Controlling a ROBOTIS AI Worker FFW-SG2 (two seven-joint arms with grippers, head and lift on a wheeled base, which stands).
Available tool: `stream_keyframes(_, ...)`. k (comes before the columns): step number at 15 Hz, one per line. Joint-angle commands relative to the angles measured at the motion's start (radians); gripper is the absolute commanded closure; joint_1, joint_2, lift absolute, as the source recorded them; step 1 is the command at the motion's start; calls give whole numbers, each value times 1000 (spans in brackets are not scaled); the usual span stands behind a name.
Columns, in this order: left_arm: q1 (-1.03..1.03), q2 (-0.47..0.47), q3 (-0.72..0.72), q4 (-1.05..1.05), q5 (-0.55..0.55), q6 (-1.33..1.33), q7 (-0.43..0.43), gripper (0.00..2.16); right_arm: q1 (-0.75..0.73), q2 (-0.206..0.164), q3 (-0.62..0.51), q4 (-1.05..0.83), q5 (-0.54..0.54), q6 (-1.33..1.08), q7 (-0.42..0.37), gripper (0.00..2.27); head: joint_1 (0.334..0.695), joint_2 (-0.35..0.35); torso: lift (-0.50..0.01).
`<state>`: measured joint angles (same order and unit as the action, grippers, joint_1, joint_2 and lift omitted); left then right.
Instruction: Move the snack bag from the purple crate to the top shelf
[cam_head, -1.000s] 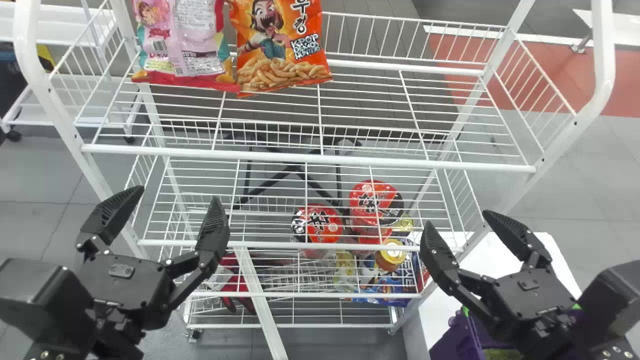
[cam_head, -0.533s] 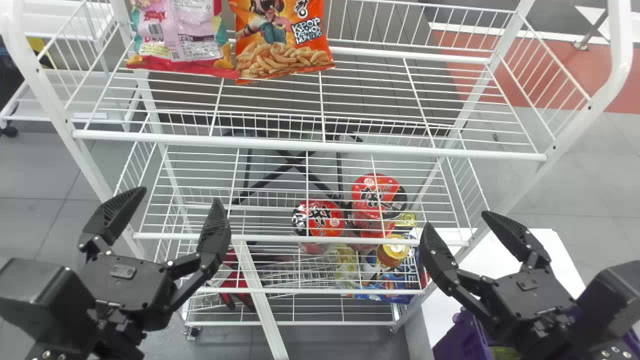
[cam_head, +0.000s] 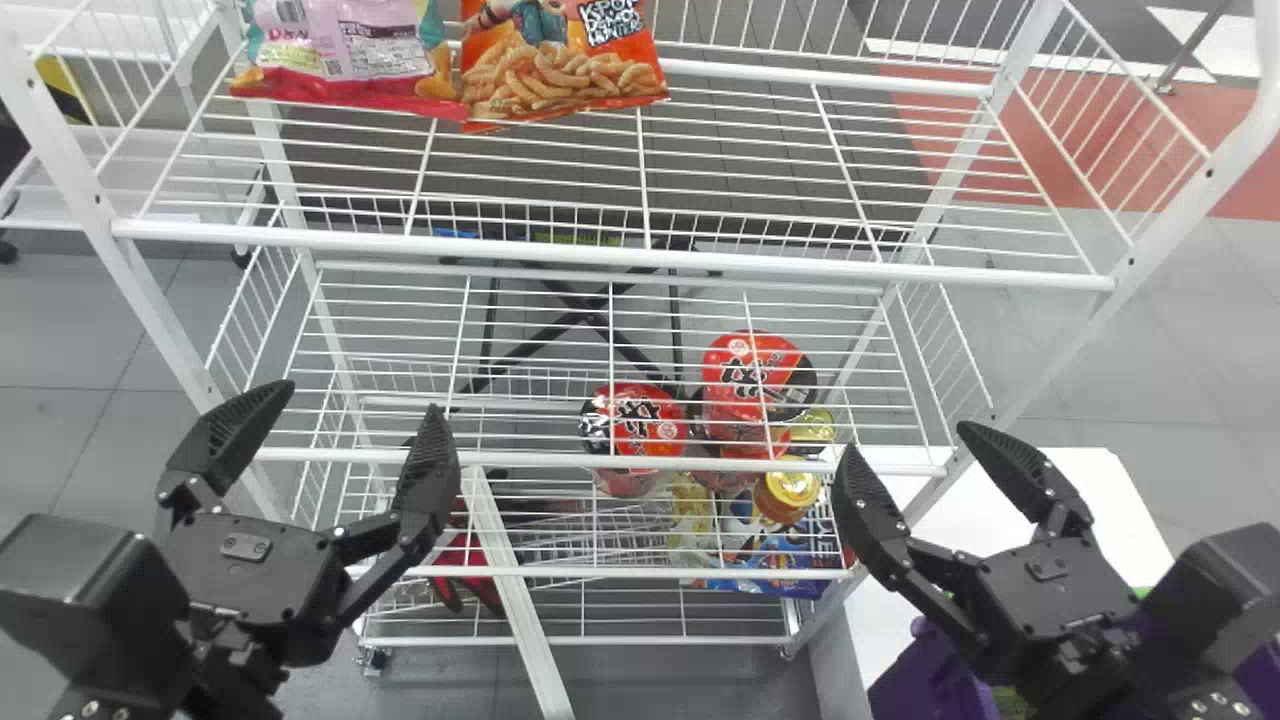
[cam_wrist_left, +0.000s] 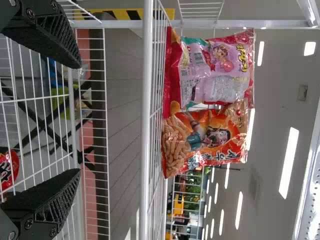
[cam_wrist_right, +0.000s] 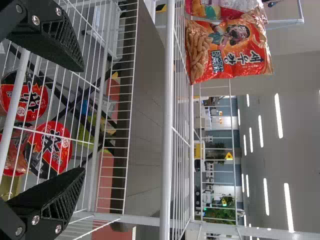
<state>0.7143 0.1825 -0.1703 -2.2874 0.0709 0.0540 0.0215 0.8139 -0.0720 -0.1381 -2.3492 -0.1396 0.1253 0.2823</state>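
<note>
A grey tiled floor (cam_head: 1150, 380) lies behind and under a white wire rack (cam_head: 155, 300). On its top shelf (cam_head: 600, 255), toward the left, two snack bags stand side by side and touching: a pink bag (cam_head: 350, 45), and to its right an orange bag (cam_head: 560, 85) with curly snacks printed at its foot. Below, through the wires, show red-lidded cups (cam_head: 635, 425) and a yellow-lidded jar (cam_head: 785, 490). The purple crate (cam_head: 930, 670) is at the lower right, partly behind the right arm, with something green inside it; whether that is a snack bag I cannot tell. The left gripper (cam_head: 359, 398) and right gripper (cam_head: 908, 439) are before the rack, below the top shelf's front rail, each with jaws spread wide apart and holding nothing.
</note>
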Motion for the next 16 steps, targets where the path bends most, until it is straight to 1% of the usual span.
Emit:
stream_keyframes(1, 2, 0, 0, 0, 0, -2, 0, 66, -1, 0, 0, 1, 2, -3, 0, 110, 695, -131, -242)
stream_keyframes(12, -1, 0, 0, -3, -3, 1, -2, 66, -1, 0, 2, 1, 6, -6, 0, 110, 695, -130, -285)
stream_keyframes(16, -1, -2, 0, -1, -3, 1, 2, 66, -2, 0, 2, 1, 5, -6, 11, 110, 695, -128, -301)
